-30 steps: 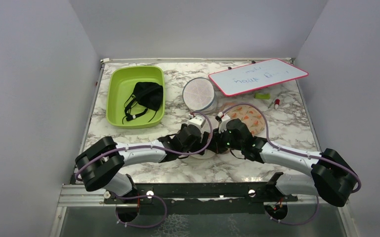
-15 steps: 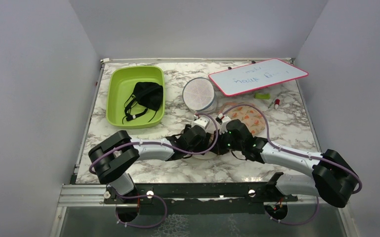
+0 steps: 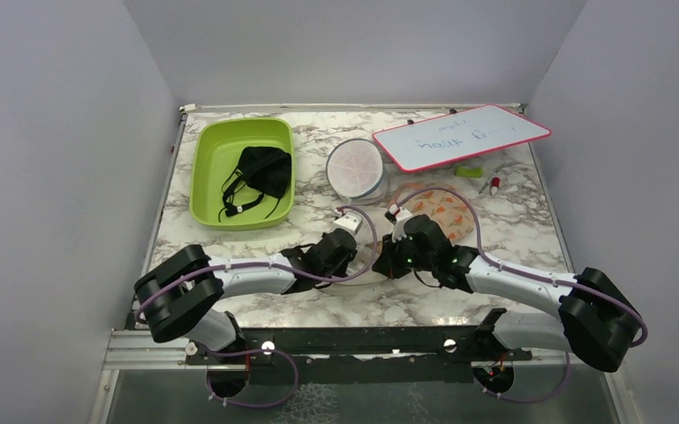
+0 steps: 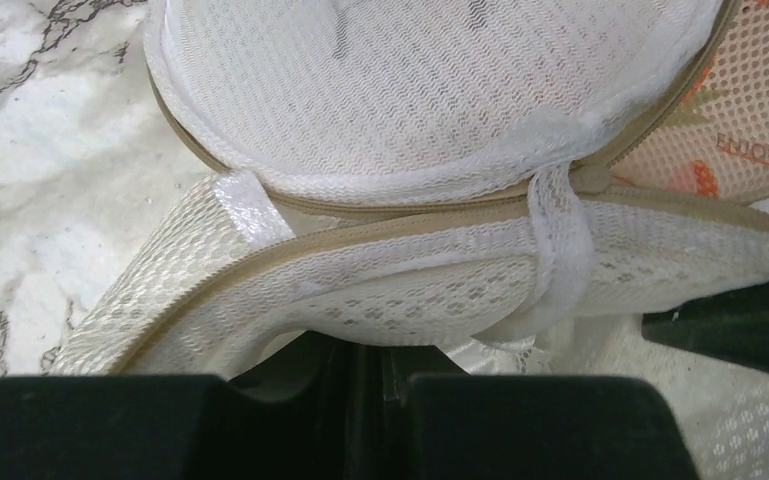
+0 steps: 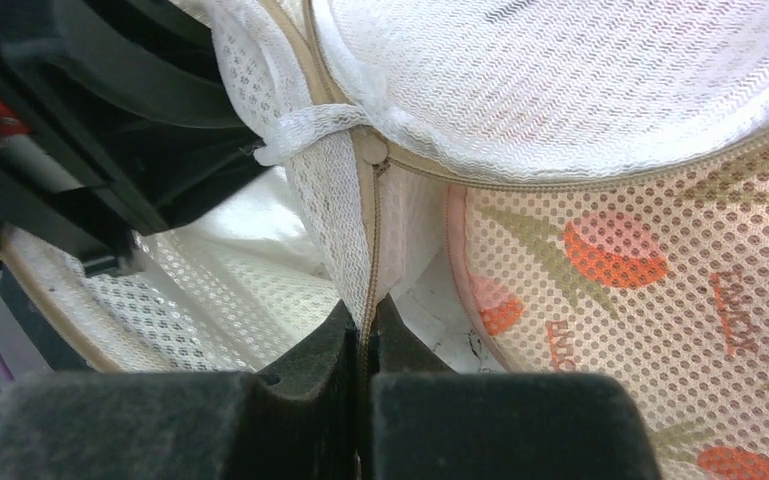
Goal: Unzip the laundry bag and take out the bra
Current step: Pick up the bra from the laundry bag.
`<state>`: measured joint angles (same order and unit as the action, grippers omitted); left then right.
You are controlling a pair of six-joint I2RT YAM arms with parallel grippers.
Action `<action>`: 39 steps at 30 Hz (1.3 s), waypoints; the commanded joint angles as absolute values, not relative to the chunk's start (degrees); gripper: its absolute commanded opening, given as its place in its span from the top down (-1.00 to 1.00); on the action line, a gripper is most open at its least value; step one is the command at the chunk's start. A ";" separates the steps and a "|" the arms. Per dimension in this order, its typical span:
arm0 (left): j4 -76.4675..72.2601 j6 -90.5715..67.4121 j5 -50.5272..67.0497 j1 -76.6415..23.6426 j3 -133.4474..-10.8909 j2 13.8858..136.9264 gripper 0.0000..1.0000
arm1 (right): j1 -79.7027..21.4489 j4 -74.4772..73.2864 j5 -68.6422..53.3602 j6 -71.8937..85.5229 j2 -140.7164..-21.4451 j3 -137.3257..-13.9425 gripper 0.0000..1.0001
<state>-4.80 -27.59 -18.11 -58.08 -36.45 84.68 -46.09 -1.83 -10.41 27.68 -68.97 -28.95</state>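
Fingers (image 4: 160, 430) of the left gripper (image 4: 368, 375) are clenched on white mesh at the lower half of the bag (image 4: 410, 110); right gripper (image 5: 363, 345) fingers (image 5: 210, 425) pinch the tan zip seam, pressed tight together on it; the bag sits on the marble table (image 3: 318, 124) between the 2 arms, its zip edges parted, touching the orange pouch (image 5: 660, 300); the bra (image 3: 260, 172) lies in the green tray (image 3: 201, 168), well apart from the bag; 1 other mesh pod (image 3: 356, 168) stands near a whiteboard (image 3: 459, 137).
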 commanded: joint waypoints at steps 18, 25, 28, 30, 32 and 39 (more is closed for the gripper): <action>-11.04 -25.77 -7.90 -57.66 -31.99 79.15 0.43 | -46.49 -0.47 -11.74 25.59 -68.78 -29.90 0.10; -12.63 -24.30 -4.60 -57.74 -30.01 76.89 0.04 | -46.49 -0.90 -10.07 25.92 -67.67 -27.39 0.26; -13.07 -23.14 -2.24 -57.92 -29.73 76.31 -0.11 | -46.49 -0.26 -10.58 26.49 -67.27 -27.10 0.45; -13.03 -22.74 -1.93 -58.21 -29.41 75.85 -0.21 | -46.49 -0.01 -10.76 26.75 -67.08 -27.03 0.51; -12.92 -22.32 -1.43 -58.34 -29.14 75.28 -0.32 | -46.49 0.04 -11.14 26.52 -67.34 -27.07 0.63; -12.84 -21.51 -0.24 -59.00 -30.84 76.76 -0.65 | -46.45 0.43 -12.21 26.61 -68.00 -26.81 0.82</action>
<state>-11.53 -22.50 -2.55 -58.28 -29.67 76.23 -46.17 -1.19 -11.51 26.72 -68.40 -27.75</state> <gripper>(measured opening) 0.814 0.098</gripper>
